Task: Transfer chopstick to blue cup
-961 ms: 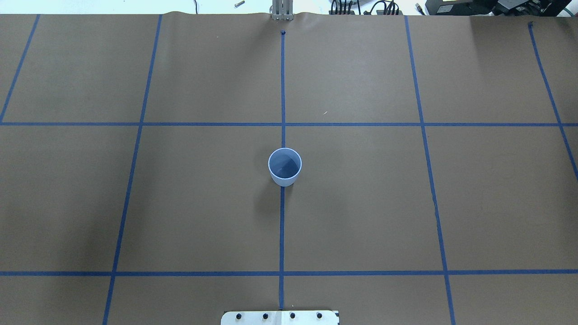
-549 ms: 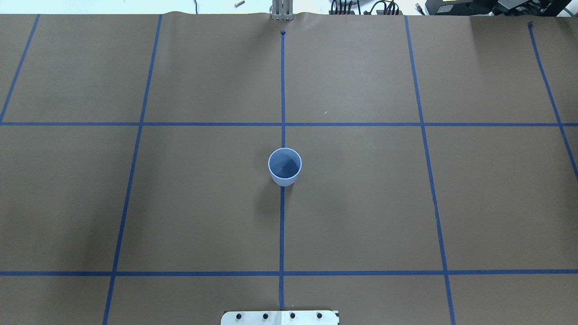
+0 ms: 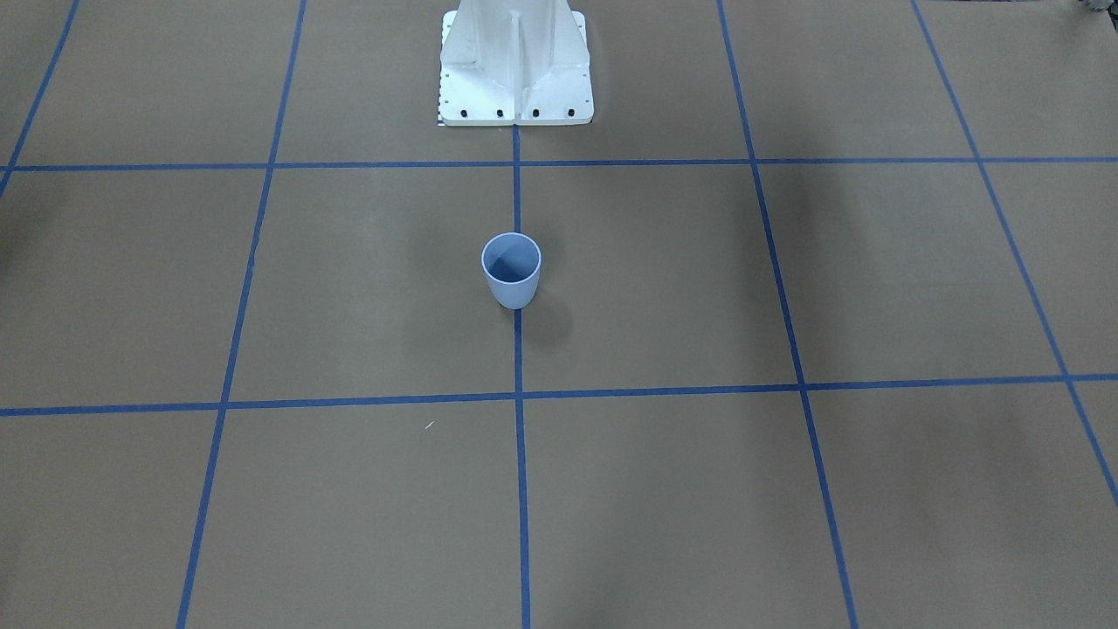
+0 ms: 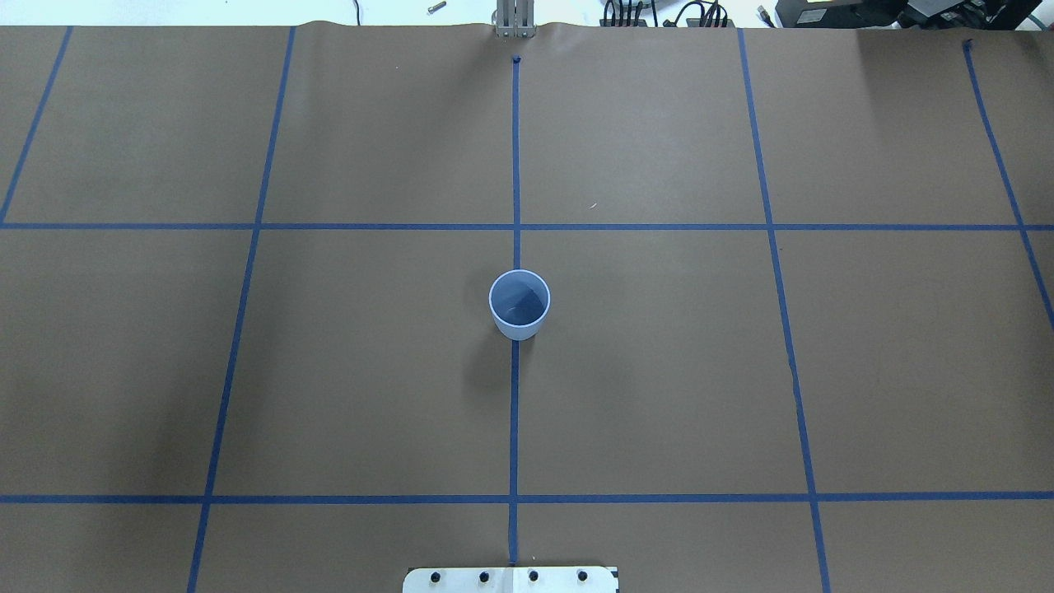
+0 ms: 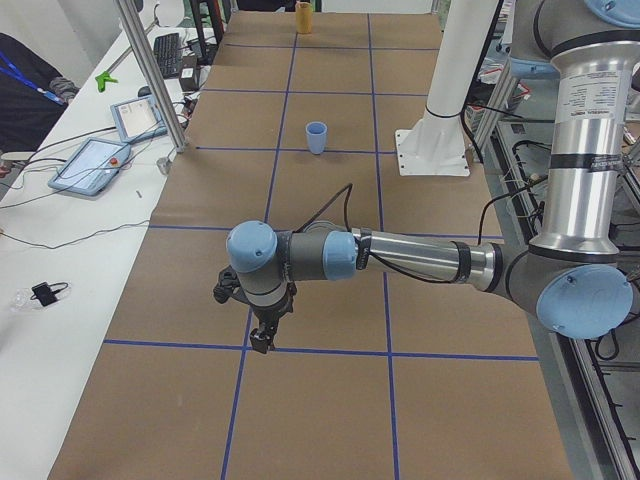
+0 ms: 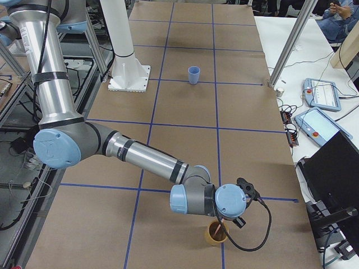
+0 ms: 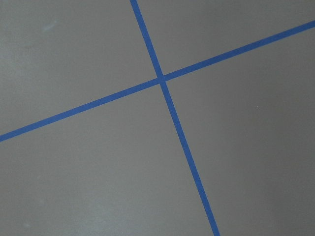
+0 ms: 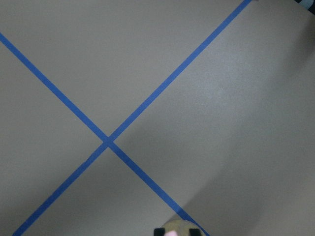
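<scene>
The blue cup [image 4: 520, 305] stands upright and empty at the table's middle on the centre tape line; it also shows in the front view [image 3: 511, 269] and both side views [image 5: 317, 137] [image 6: 193, 74]. My right gripper [image 6: 225, 223] hangs just over a tan cup [image 6: 215, 235] at the table's right end; I cannot tell whether it is open or shut. A short salmon-pink chopstick tip [image 8: 171, 234] shows over that tan cup [image 8: 178, 227] at the bottom edge of the right wrist view. My left gripper [image 5: 262, 341] points down over bare table at the left end, state unclear.
Brown paper with a blue tape grid [image 4: 516, 226] covers the table. The white robot base [image 3: 515, 65] stands on the near side of the blue cup. Tablets and cables [image 5: 95, 160] lie on the white bench along the far side. A metal post [image 6: 286, 53] stands at the table's far edge.
</scene>
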Available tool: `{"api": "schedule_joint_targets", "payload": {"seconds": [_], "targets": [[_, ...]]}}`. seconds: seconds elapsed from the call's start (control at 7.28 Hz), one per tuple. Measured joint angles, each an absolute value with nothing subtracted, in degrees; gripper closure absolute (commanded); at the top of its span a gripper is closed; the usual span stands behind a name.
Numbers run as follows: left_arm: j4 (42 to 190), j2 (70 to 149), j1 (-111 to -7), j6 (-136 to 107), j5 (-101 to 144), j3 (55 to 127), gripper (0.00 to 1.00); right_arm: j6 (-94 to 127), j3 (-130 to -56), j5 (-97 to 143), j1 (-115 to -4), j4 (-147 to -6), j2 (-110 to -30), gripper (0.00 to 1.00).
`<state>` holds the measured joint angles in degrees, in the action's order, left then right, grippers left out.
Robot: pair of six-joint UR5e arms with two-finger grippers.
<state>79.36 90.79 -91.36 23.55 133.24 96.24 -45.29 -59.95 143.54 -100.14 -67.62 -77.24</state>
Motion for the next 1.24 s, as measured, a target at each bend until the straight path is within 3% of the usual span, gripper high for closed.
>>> {"api": "schedule_joint_targets", "payload": {"seconds": [0.14, 1.24], "targets": [[79.4, 90.8, -91.3, 23.6, 133.2, 96.2, 0.00, -45.3, -60.2, 143.6, -100.1, -67.6, -77.2, 1.00], [79.4, 90.2, -91.3, 23.6, 133.2, 96.2, 0.00, -44.9, -65.5, 143.9, -102.6, -69.1, -77.8, 1.00]]}}
